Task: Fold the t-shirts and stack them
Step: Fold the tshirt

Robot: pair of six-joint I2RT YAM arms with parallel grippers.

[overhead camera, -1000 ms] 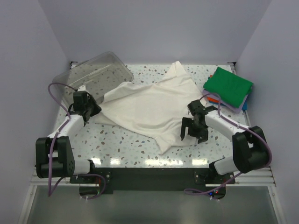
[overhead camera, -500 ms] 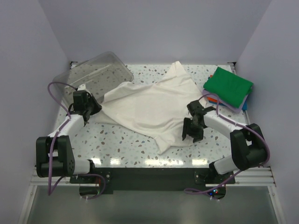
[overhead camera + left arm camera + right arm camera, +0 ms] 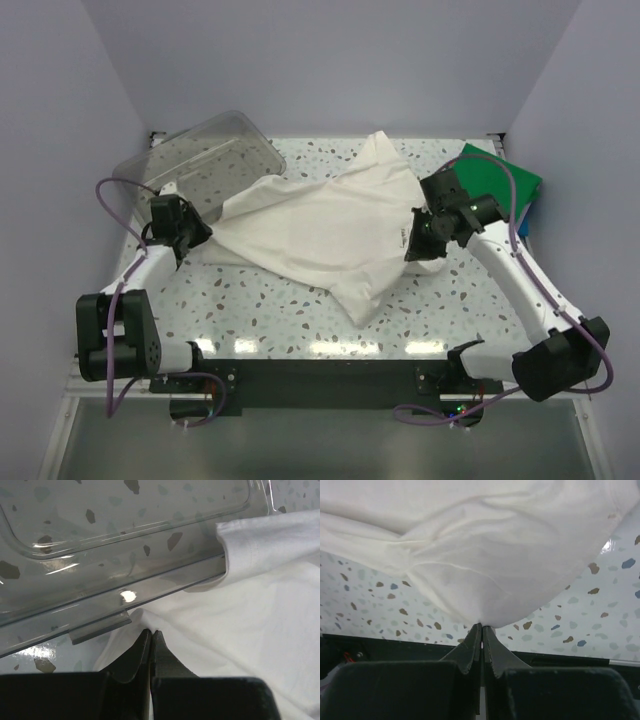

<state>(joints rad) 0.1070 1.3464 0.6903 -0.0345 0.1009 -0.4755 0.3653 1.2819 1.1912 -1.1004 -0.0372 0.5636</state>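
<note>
A cream-white t-shirt (image 3: 320, 225) lies rumpled across the middle of the table. My left gripper (image 3: 193, 235) is shut on its left edge beside the tub; in the left wrist view the jaws (image 3: 151, 631) pinch a small ridge of the white cloth (image 3: 260, 630). My right gripper (image 3: 413, 248) is raised over the shirt's right side and shut on its hem. In the right wrist view the cloth (image 3: 480, 555) hangs from the closed jaws (image 3: 482, 626) above the speckled tabletop. A folded green t-shirt (image 3: 510, 185) tops a stack at the far right, partly hidden by the right arm.
A clear plastic tub (image 3: 200, 160) sits tilted at the far left, its rim (image 3: 100, 625) just ahead of my left fingers, with the shirt draped against it. The enclosure walls stand close on the left, right and back. A dark rail runs along the near edge.
My right gripper closed on the shirt's right hem, then rose and moved toward the back of the table, lifting that edge off the table. The left gripper stayed shut and hardly moved.
</note>
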